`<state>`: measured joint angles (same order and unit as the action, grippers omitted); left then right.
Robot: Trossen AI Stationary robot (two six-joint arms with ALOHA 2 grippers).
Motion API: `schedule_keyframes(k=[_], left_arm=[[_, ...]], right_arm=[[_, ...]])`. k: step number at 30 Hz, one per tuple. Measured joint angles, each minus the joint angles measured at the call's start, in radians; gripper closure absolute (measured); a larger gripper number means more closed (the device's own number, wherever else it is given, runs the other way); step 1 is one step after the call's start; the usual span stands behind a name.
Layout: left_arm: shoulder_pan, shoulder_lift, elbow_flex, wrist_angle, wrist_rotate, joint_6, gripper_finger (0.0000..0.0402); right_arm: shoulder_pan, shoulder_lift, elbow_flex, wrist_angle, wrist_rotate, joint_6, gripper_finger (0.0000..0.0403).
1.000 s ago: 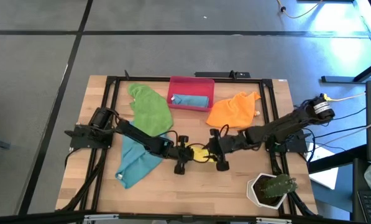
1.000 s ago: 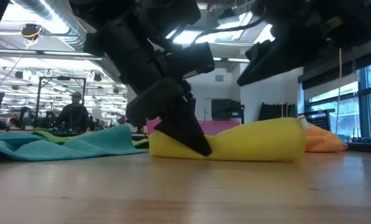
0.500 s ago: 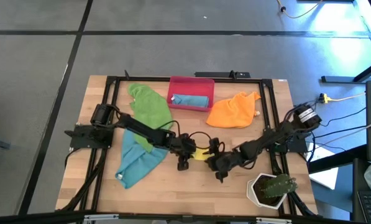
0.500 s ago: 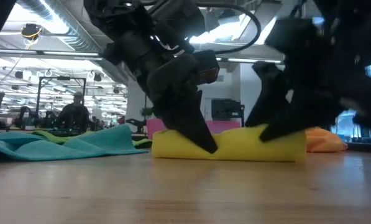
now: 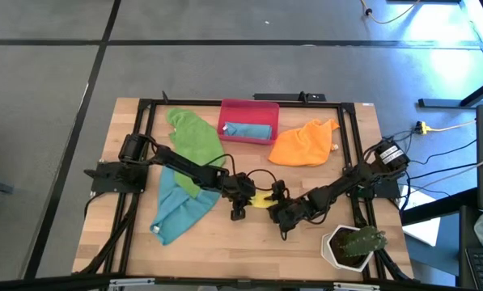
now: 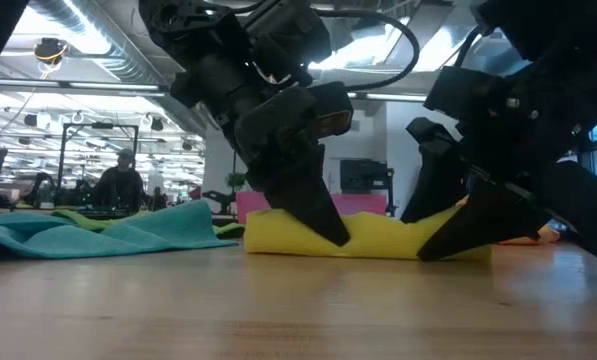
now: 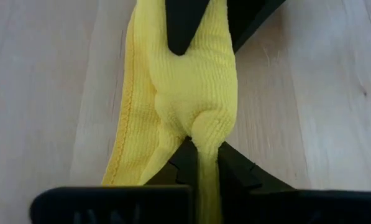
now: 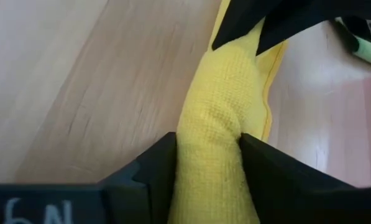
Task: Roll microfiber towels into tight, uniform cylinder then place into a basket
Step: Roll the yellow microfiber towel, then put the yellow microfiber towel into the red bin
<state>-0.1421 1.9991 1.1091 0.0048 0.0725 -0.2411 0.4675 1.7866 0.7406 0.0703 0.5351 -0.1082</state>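
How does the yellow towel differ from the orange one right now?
The yellow towel is rolled into a log; the orange towel lies loosely crumpled. The left gripper pinches one end of the yellow towel and the right gripper is open around the other; nothing touches the orange one. Both lie on the table, outside the basket.

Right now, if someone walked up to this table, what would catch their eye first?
Probably the rolled yellow towel near the table's front middle, with the left gripper pinching one end and the right gripper open around the other. Behind it, the red basket already holds a rolled blue towel.

Rolled yellow towel (image 6: 378, 236), rounded
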Motion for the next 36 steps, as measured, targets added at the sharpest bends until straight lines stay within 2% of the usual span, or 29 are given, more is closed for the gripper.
schedule_keyframes(k=[9,15,19,24,36], left_arm=[[-0.007,-0.086,-0.005,-0.078,-0.097,0.134,0.0293],[-0.043,-0.134,-0.005,-0.126,-0.192,0.187,0.0259],[-0.09,-0.133,-0.004,-0.153,-0.275,0.259,0.0251],[-0.135,-0.125,-0.004,-0.182,-0.467,0.334,0.0249],[-0.139,-0.04,-0.001,-0.171,-0.486,0.402,0.0251]], right_arm=[[-0.007,0.0,-0.001,-0.053,0.007,0.094,0.0313],[-0.027,-0.001,-0.002,-0.075,0.006,0.129,0.0362],[-0.034,-0.001,-0.002,-0.08,0.001,0.13,0.0367],[-0.035,-0.001,-0.002,-0.081,-0.005,0.13,0.0365],[-0.035,0.0,-0.003,-0.082,-0.01,0.132,0.0365]])
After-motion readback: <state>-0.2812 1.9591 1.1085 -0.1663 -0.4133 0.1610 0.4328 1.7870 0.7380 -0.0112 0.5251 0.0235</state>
